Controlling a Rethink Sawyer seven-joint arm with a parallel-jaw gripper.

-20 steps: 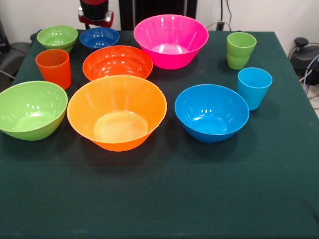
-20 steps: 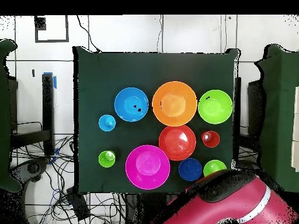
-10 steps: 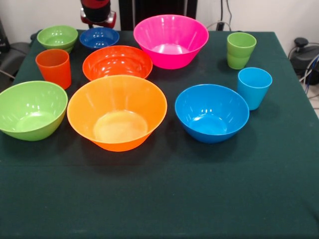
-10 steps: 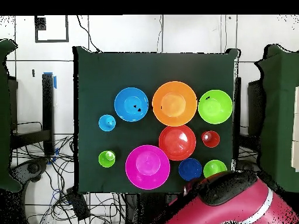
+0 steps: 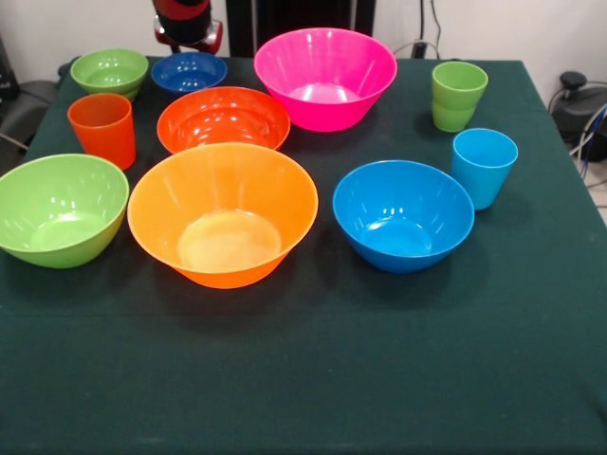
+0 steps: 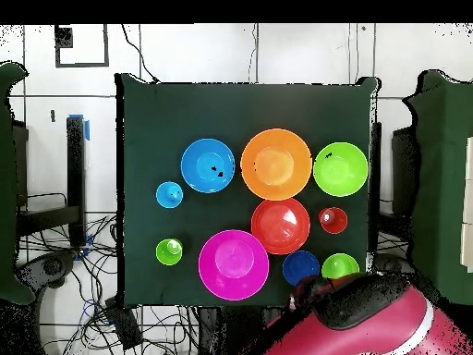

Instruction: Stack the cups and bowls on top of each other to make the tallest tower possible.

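I see nothing stacked on the table: lime bowl at 9 o'clock, orange cup, large orange bowl centre, pink bowl at 12, blue bowl, green cup and blue cup toward 2. The arm sits at 11 above the dark blue bowl; I can't tell the jaw state.

I see a dark green tablecloth on the table, cables tangled on the pale floor.
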